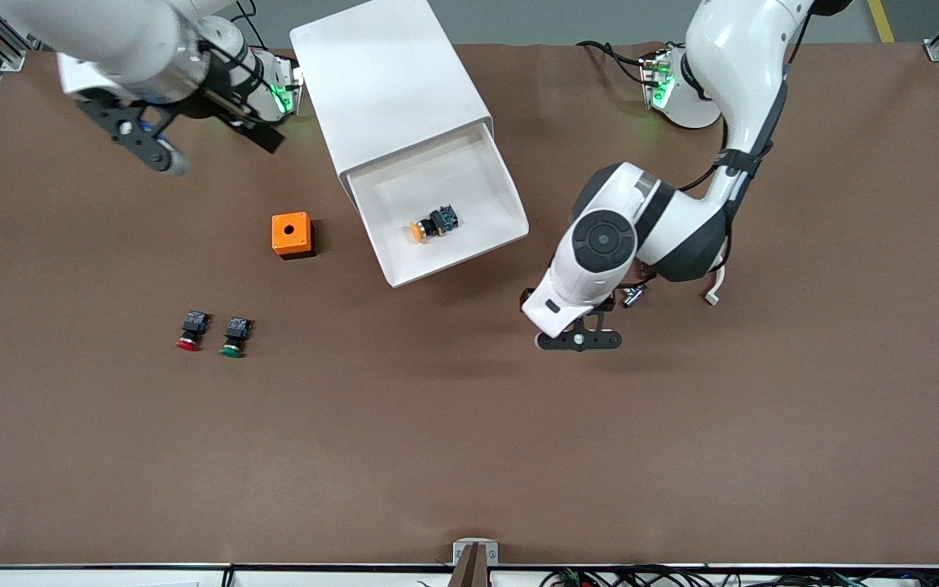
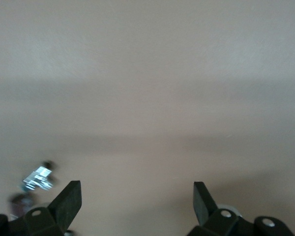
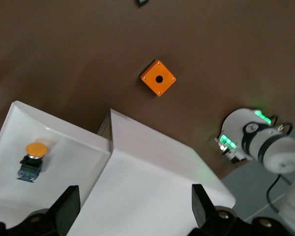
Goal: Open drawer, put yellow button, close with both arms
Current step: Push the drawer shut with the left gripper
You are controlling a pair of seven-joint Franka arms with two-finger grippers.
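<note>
two arms work over a brown surface [image 1: 469, 456], and the top drawer [image 1: 482, 244] of the white cabinet [image 1: 388, 90] stands pulled out toward the front camera. the yellow button [image 1: 432, 225] lies on its side inside that drawer, on the white floor of the tray, its yellow cap pointing toward the right arm's end and its dark body toward the left arm's end; in the right wrist view the same button [image 3: 33, 158] shows in the open tray, apart from the walls. the left pincer [image 1: 580, 341] is well up in the air over bare surface, near the drawer's front corner toward the left arm's end and apart from it; its fingers [image 2: 69, 201] are spread wide with nothing between them. the right pincer [image 1: 192, 147] is up in the air over the surface beside the cabinet toward the right arm's end; its fingers [image 3: 65, 206] are also wide apart and hold nothing. an orange box [image 1: 292, 235] with a round hole on top sits on the surface beside the drawer, toward the right arm's end. nearer the front camera than the box, a red-capped button [image 1: 191, 331] and a green-capped button [image 1: 235, 337] lie just beside each other, not touching
</note>
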